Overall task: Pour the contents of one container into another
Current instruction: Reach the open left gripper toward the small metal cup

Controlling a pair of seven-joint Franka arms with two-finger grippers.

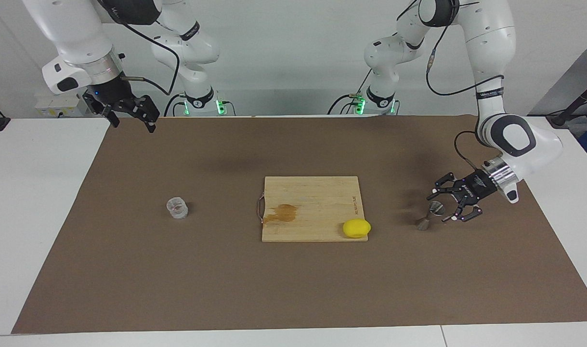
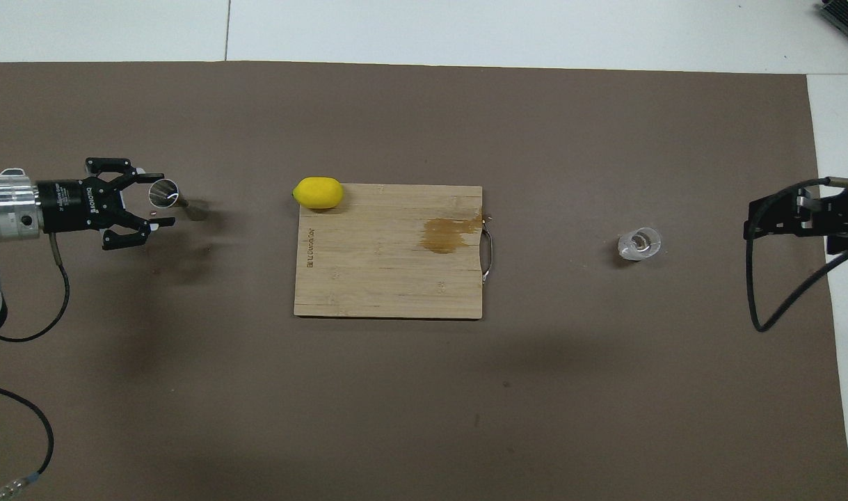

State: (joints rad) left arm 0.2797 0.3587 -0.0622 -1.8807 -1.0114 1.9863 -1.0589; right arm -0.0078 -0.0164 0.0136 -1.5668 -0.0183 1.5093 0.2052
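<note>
Two containers: clear cup [image 1: 177, 208] contents unclear; left gripper [image 1: 441, 207] jaws clamping jigger [image 1: 430, 215]; right gripper [image 1: 132, 120] agape.

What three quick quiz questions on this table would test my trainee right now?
1. True or false: the yellow lemon sits on a corner of the wooden cutting board.
2. Which pincer is at the small silver hourglass-shaped metal jigger? A left pincer B right pincer
3. Fill in: the small clear ribbed cup stands toward the ___ arm's end.

Key: 1 true; 2 A; 3 right.
</note>
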